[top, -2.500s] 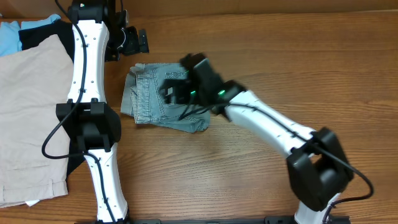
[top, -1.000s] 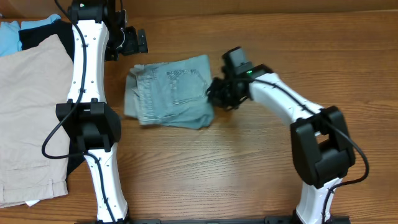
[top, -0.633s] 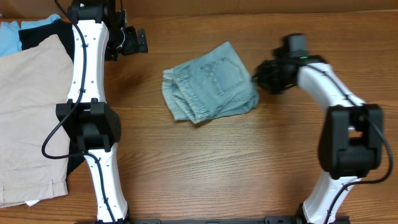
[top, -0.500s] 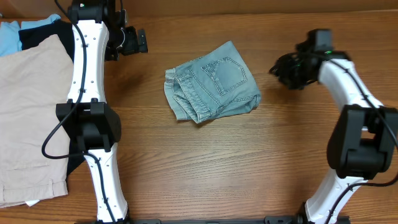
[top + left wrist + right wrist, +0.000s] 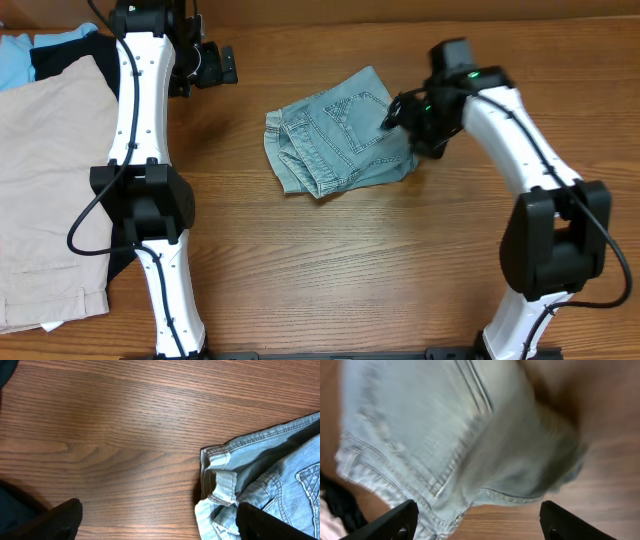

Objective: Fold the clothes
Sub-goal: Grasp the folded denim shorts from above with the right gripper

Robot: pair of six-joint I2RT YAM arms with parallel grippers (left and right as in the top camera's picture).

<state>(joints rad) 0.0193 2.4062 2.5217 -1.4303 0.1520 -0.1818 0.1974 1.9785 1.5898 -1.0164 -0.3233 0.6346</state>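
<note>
Right fingers (image 5: 395, 522) have returned over the shorts (image 5: 340, 140) near the counter's (image 5: 400, 260) far edge, spread, likely for another grasp; left fingers (image 5: 55, 522) spread, idle.

Widely spread left hand (image 5: 160, 517) and slightly less spread right hand (image 5: 481, 519).

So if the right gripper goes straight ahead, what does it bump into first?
Most likely the denim shorts. The right gripper points at them with its jaws open, and they fill most of the wrist view. How close they are is unclear.
</note>
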